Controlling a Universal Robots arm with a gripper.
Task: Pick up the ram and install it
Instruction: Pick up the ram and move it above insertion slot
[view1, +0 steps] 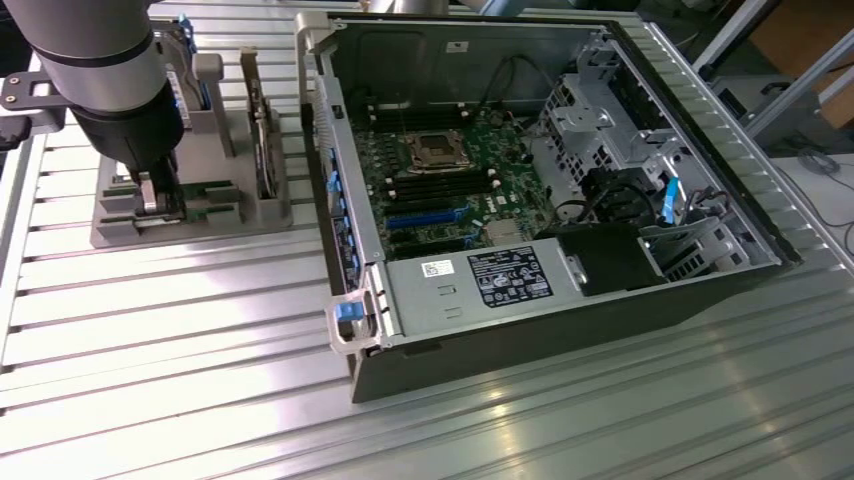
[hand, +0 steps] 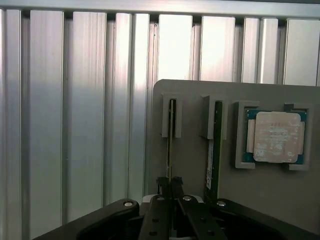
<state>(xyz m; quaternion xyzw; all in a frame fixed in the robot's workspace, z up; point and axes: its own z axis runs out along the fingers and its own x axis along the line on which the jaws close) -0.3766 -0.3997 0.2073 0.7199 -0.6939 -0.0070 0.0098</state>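
1. Bare slatted table (view1: 160, 340) lies open in front of the grey holder (view1: 200, 232). The opened computer case (view1: 534, 345) stands just beside the holder.
2. In the exterior view, my arm covers the holder's slots, so I can hardly make out the sticks there.
3. The wrist view shows my gripper (hand: 170, 184) pinched nearly closed on the ram (hand: 171, 130), which stands edge-on in the holder. A second stick (hand: 216, 145) stands in the next slot, with the processor (hand: 277, 136) beyond.

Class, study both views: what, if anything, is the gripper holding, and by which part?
The gripper is closed on the ram, pinching its two flat faces at the upper long edge. The ram stands on edge in the gray holder.
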